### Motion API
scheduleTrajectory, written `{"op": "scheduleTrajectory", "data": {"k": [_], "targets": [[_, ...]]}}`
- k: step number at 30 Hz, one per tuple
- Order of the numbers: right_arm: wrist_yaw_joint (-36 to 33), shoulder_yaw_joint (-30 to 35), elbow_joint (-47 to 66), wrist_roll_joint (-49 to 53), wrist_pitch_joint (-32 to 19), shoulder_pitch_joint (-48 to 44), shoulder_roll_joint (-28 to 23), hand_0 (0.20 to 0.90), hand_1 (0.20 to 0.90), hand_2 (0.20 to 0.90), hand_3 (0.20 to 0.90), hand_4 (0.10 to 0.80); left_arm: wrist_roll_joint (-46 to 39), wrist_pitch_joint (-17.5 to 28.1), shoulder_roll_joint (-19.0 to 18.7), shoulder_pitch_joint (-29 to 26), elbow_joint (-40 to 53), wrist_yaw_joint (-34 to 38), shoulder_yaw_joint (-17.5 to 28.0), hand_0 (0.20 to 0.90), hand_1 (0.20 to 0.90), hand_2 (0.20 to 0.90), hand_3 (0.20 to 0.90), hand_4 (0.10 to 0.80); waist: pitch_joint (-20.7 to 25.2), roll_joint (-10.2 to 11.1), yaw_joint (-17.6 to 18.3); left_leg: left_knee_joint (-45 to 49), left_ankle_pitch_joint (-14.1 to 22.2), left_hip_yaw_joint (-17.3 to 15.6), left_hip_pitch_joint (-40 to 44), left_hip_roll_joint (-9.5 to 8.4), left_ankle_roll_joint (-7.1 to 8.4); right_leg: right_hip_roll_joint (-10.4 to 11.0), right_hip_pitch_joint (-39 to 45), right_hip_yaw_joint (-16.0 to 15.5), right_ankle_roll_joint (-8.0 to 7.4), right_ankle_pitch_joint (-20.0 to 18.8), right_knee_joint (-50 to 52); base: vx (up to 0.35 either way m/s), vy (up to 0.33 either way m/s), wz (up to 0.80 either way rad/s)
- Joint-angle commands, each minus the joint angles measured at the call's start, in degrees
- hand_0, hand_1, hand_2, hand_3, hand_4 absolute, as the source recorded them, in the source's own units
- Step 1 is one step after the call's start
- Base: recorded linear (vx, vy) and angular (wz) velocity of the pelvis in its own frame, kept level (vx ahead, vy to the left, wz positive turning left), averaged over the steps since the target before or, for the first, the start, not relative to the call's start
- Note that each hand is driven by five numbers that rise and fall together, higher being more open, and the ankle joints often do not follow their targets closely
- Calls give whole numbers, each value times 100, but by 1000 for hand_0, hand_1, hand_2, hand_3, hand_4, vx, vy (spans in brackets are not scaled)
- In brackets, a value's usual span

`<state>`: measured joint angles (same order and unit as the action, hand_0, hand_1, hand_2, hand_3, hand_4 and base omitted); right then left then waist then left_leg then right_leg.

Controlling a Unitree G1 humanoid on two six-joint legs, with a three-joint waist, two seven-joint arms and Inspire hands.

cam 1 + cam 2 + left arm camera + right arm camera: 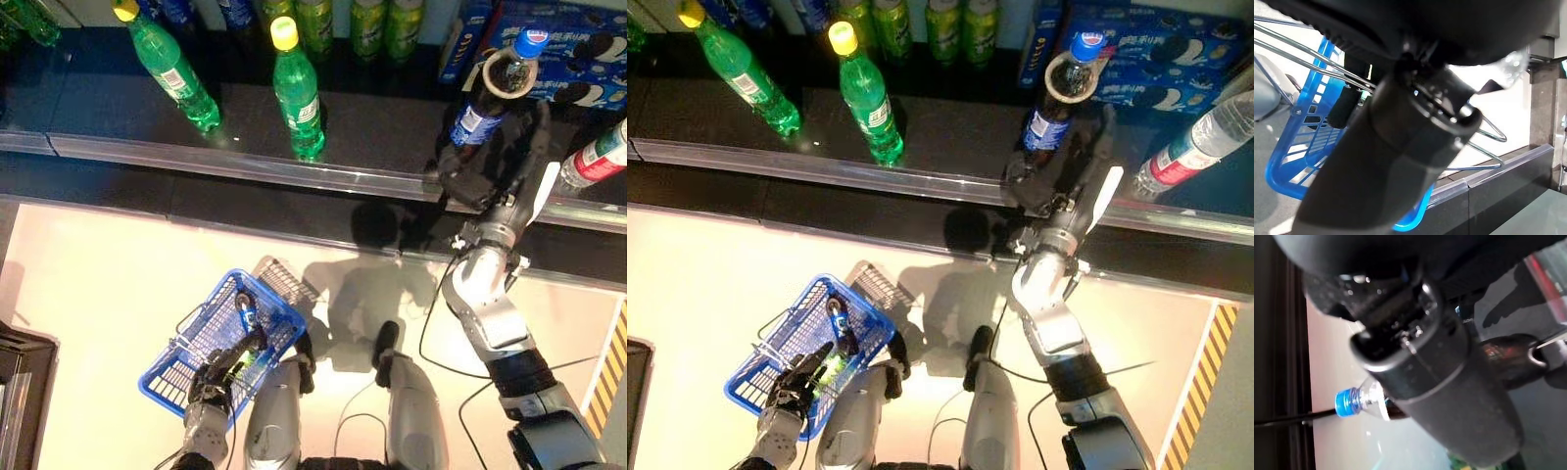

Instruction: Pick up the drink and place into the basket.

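The right hand (1065, 181) has its fingers spread open at the lower body of the cola bottle (1055, 93) on the shelf — likely heavy, smooth and slippery, so mid-body suits. The left hand (217, 377) grips the basket (167, 377) handle.

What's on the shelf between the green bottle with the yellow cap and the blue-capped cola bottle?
Nothing: in the left eye view the dark shelf is bare between the green bottle and the cola bottle.
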<state>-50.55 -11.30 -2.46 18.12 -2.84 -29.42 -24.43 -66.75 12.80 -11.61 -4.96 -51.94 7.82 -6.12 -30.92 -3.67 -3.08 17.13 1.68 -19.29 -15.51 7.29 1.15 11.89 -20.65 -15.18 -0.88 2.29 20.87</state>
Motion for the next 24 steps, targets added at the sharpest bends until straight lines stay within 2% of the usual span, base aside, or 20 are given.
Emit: {"op": "scheduleTrajectory", "data": {"k": [1,24], "targets": [[-316,313,553,-253,-164,-729,-215,900,900,900,900,800,7,238,172,552,818,-374,-120,300,300,300,200,100,113,-158,16,923,-449,577,-280,144,348,32,352,-231,-85,96,-66,34,17,-4],[-372,430,13,132,507,-2006,-767,900,900,900,900,800,51,-11,79,659,832,-529,-141,300,300,300,200,100,113,-359,-222,1082,-680,782,-659,86,374,121,121,-206,-29,117,94,40,3,1]]}}
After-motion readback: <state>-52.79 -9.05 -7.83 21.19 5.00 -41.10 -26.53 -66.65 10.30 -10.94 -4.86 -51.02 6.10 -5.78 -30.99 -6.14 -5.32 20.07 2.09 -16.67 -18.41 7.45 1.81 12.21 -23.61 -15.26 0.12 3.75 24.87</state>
